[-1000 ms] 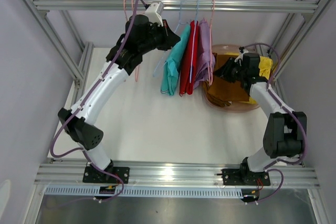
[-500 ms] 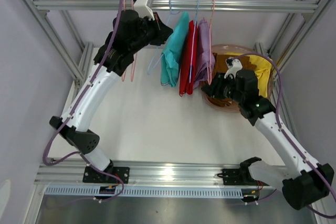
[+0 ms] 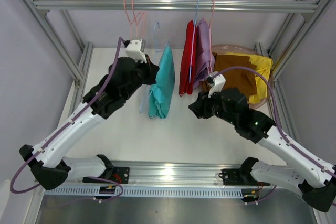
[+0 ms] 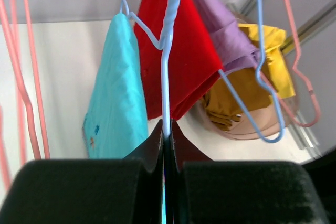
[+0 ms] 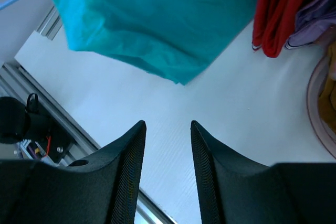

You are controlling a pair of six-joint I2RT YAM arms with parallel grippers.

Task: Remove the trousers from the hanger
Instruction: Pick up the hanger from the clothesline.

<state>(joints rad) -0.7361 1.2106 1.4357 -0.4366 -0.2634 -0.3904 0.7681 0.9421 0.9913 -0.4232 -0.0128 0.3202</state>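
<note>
My left gripper (image 3: 150, 72) is shut on the wire of a light-blue hanger (image 4: 167, 72) that carries the teal trousers (image 3: 159, 88). The hanger is off the rail and hangs over the table. The teal trousers also show in the left wrist view (image 4: 115, 98). My right gripper (image 3: 193, 107) is open and empty, to the right of the teal trousers (image 5: 157, 19) and a little nearer the front. Red trousers (image 3: 186, 59) and lavender trousers (image 3: 202, 51) hang on the rail (image 3: 252, 7). Yellow trousers (image 3: 261, 72) and brown trousers (image 3: 236, 77) lie in the pinkish tub (image 3: 226, 49).
Empty pink hangers (image 3: 134, 17) hang on the rail at the left. Another blue hanger (image 4: 261, 77) and a pink one (image 4: 302, 72) hold the lavender and red trousers. Frame posts stand at both sides, and a metal rail runs along the front.
My left gripper has carried the blue hanger with the teal trousers off the rail, down and forward. My right arm has swung from the tub to the left, beside the teal trousers.
</note>
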